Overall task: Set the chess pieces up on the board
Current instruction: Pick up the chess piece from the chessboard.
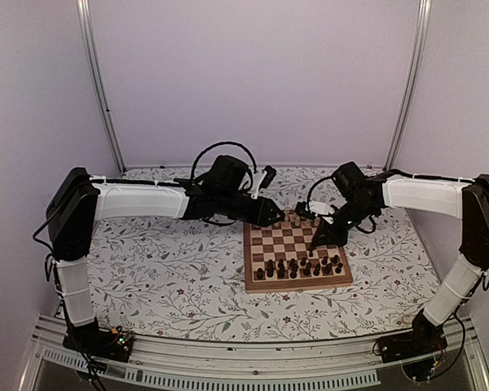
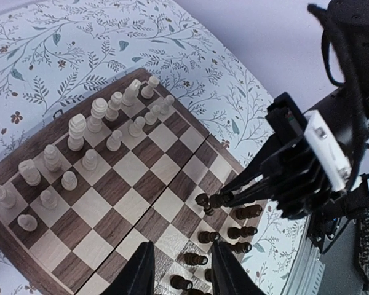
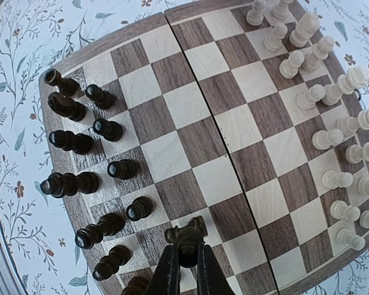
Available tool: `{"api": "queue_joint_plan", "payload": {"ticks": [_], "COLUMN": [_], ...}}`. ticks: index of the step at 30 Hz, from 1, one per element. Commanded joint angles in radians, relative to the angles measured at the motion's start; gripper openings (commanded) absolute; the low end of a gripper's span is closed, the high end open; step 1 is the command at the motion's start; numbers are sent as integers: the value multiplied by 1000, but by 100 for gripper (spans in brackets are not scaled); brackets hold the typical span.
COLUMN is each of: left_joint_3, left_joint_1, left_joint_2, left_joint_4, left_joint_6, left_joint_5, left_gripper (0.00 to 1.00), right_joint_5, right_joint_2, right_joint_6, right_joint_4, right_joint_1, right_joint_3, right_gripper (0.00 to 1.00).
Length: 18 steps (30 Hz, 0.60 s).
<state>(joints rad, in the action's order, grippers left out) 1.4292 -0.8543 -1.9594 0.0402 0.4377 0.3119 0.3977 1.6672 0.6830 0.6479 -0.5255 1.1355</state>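
The right end effector [image 3: 187, 249] is closed narrowly on a single dark piece [image 3: 186, 235], its two fingers pinching the piece from either side just inward of the dark side's front row; whether the base of the piece touches the square below cannot be told. The other dark pieces [image 3: 80, 141] stand in two rows along one edge of the board [image 3: 224, 92], some of them looking tilted or lying over in the wrist views. The pale pieces [image 3: 332, 138] stand in two rows along the opposite edge, and the middle squares between the two sets are bare. The left end effector [image 2: 181, 261] hangs above the board near the dark side, its fingers spread wide with nothing between them. In the overhead view both arms reach in from either side and meet over the board, which lies on the floral cloth [image 1: 171, 277] covering the counter [image 1: 228, 346], right of centre.
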Motion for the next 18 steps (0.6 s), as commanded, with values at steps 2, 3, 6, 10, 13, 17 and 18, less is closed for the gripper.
{"api": "queue_joint_plan", "payload": {"ticks": [2, 3, 6, 10, 13, 17, 18], "left_joint_3": [-44, -47, -56, -66, -75, -86, -90], "left_joint_1": [40, 43, 44, 44, 44, 46, 47], "left_joint_2": [-15, -18, -25, -26, -19, 5, 16], "left_joint_4": [-104, -116, -146, -148, -143, -127, -112], "left_joint_6": [88, 106, 128, 121, 101, 69, 61], "left_joint_5": [117, 136, 167, 156, 151, 139, 117], "left_gripper": [36, 36, 37, 37, 37, 37, 37], "right_joint_5": [50, 66, 89, 78, 74, 70, 72], "right_joint_2": [-56, -60, -63, -48, -38, -34, -28], "right_joint_6": [31, 34, 39, 42, 43, 43, 45], "right_joint_4": [18, 25, 35, 42, 45, 53, 62], "right_joint_1": [-7, -7, -8, -7, -7, -7, -8], "right_joint_3": [58, 68, 94, 110, 107, 109, 117], "right_gripper": [7, 7, 7, 7, 7, 8, 8]}}
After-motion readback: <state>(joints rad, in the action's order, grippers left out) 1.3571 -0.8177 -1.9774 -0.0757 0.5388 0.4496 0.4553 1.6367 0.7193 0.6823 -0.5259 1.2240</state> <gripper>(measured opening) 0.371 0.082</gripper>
